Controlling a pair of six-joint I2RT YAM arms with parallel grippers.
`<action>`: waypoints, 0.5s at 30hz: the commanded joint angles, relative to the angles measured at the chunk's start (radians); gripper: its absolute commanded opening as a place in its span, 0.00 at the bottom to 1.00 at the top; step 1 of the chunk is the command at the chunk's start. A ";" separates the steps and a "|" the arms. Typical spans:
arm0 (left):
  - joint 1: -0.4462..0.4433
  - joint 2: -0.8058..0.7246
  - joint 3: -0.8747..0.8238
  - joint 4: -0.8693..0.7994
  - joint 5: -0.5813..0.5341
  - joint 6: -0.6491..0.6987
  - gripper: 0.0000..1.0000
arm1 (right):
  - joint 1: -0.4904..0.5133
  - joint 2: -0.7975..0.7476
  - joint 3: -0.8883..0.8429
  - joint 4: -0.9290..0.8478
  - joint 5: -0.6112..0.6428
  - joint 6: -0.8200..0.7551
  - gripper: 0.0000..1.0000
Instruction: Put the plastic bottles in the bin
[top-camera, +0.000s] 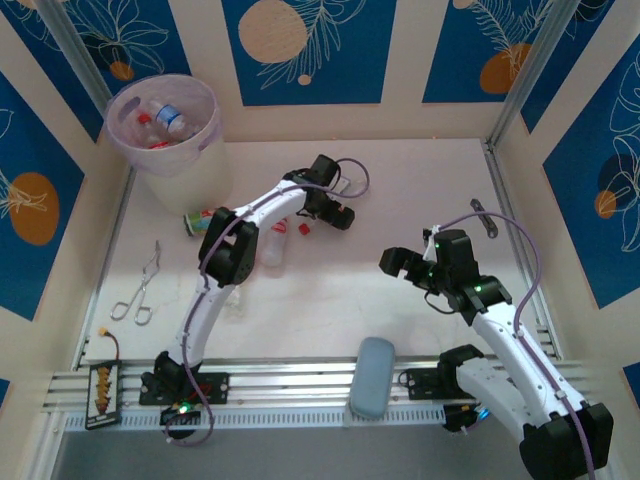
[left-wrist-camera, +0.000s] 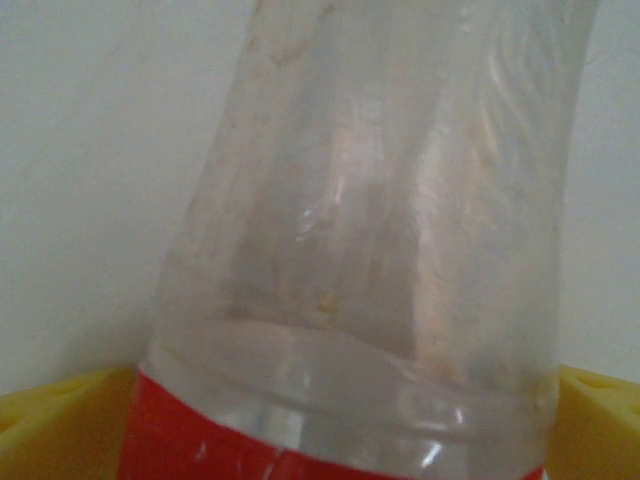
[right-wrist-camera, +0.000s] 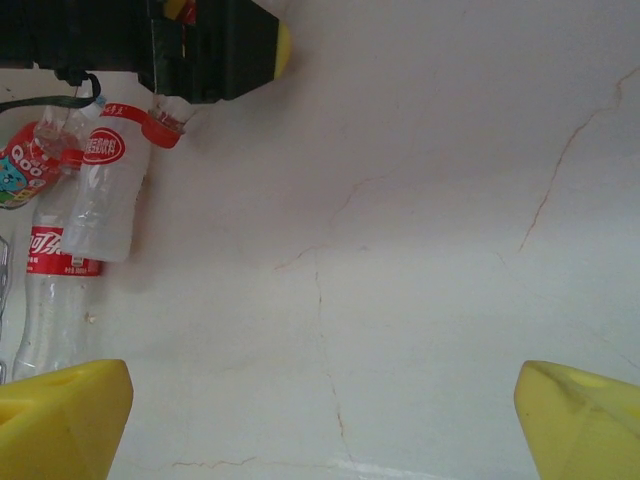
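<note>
Left gripper (left-wrist-camera: 340, 385) seems still open around the label of a light, crushable, slick bottle (left-wrist-camera: 370, 230), well apart from the bin (top-camera: 185, 165); right gripper (right-wrist-camera: 320, 385) apart.

White script reading as Coca-Cola is carried on the red band (right-wrist-camera: 52, 243) of a tall clear bottle (right-wrist-camera: 45, 320) lying on the left of the table, as seen from the right wrist. The small white print beneath it cannot be read. A red oval logo (right-wrist-camera: 104, 146) with white lettering is borne by a shorter bottle (right-wrist-camera: 100, 215) beside it, but the words are too blurred. Large rounded white characters on a colourful label (right-wrist-camera: 20, 170) read as Qoo. On the bottle between the left gripper's open fingers, the red label (left-wrist-camera: 200, 450) offers nothing legible.
</note>
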 joint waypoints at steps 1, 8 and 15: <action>-0.005 0.036 0.033 -0.034 -0.014 -0.017 0.96 | -0.006 -0.022 -0.015 -0.005 -0.021 0.003 0.98; -0.005 0.044 0.035 -0.026 -0.020 -0.021 0.71 | -0.007 -0.037 -0.024 -0.003 -0.024 0.001 0.98; -0.004 0.005 0.037 -0.026 -0.006 -0.025 0.58 | -0.010 -0.036 -0.027 -0.002 -0.027 0.001 0.98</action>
